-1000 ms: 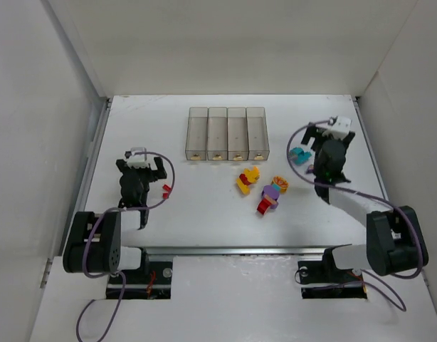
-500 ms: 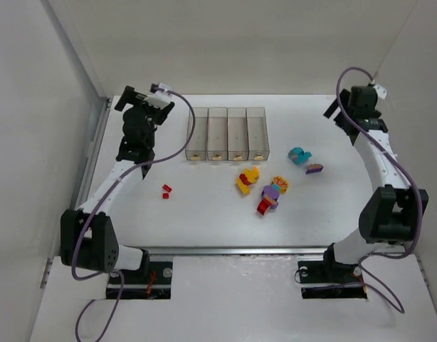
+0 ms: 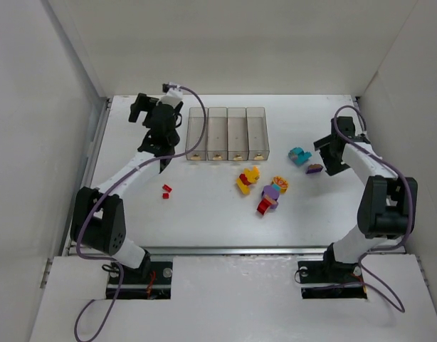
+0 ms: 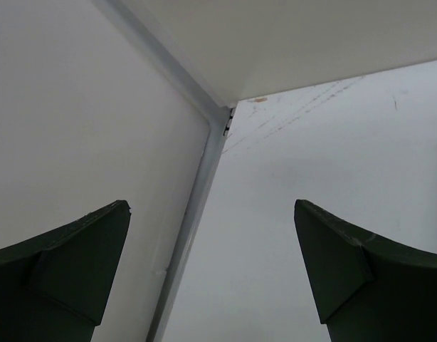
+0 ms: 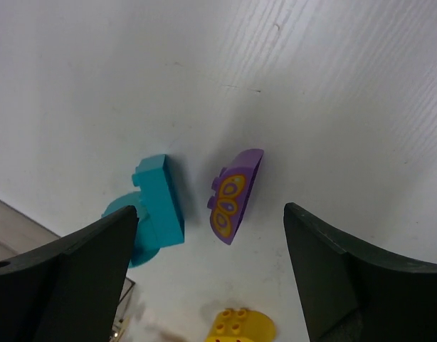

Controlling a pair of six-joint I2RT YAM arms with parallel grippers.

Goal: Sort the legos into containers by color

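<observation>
Four clear containers (image 3: pixel 227 133) stand joined in a row at the back middle. My right gripper (image 3: pixel 324 157) is open and empty, low over a teal brick (image 3: pixel 299 154) and a purple printed brick (image 3: pixel 314 169). In the right wrist view the gripper (image 5: pixel 211 207) straddles the teal brick (image 5: pixel 158 210) and the purple brick (image 5: pixel 235 196) without touching them; a yellow brick (image 5: pixel 240 328) shows at the bottom edge. My left gripper (image 3: pixel 144 108) is open and empty, left of the containers; in the left wrist view (image 4: pixel 211 203) it shows bare table and walls. A small red brick (image 3: pixel 166 190) lies alone at the left.
A yellow-red clump (image 3: pixel 248 179), a yellow-orange piece (image 3: pixel 280 184) and a purple-red clump (image 3: pixel 269 197) lie in front of the containers. White walls enclose the table on three sides. The left wrist view shows the left wall rail (image 4: pixel 197 206).
My right arm swung down from the back right corner to the teal and purple bricks. My left arm rose and moved toward the back. No brick has moved.
</observation>
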